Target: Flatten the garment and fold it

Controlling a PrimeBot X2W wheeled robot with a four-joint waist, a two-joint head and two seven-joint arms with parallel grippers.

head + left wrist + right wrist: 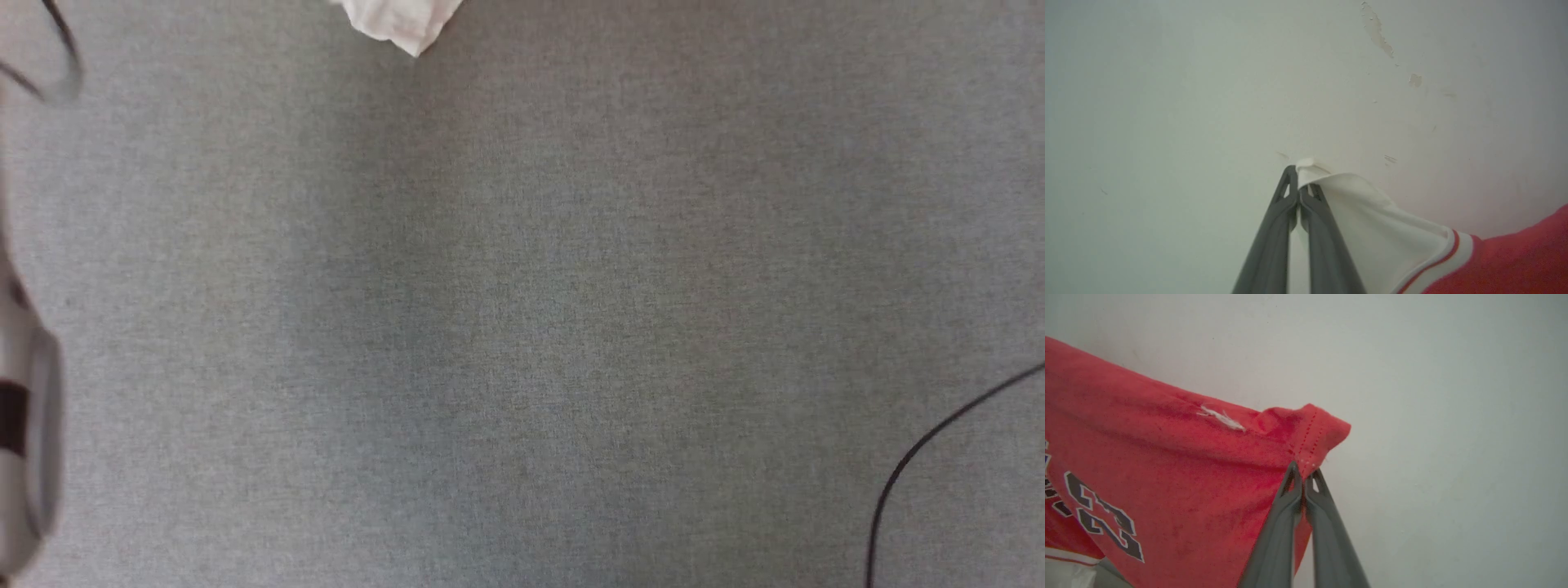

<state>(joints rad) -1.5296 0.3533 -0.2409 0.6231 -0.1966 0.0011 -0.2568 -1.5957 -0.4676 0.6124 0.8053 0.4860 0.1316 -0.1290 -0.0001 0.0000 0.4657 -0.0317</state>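
The left end effector (1300,179) is closed, its two long dark fingers pinching the corner of a white short sleeve. This sleeve belongs to the garment (1372,220), a red jersey T-shirt with red-and-white striped trim. From that pinch the white cloth runs down and to the right of the end effector, past the striped band (1447,249) to the red body at the lower right of the left wrist view.

The right end effector (1303,469) is also closed. It grips a stitched red hem corner, which stands just above its fingertips. The red cloth spreads to the left of this end effector, with a black-and-white "23" print (1102,516) low on that side. A small white tuft of thread (1222,418) sits near the hem, up and to the left of the fingertips.

Beyond both end effectors is a pale, off-white painted wall (1167,102). It has chipped patches of paint (1378,34) above and to the right of the left end effector.

The head view looks down on a flat grey woven surface (522,327). A crumpled bit of white cloth (400,23) shows at the top edge; I cannot tell whether it is part of the garment. A thin black cable (922,457) curves across the lower right, and a blurred pale forearm (24,425) lies along the left edge.
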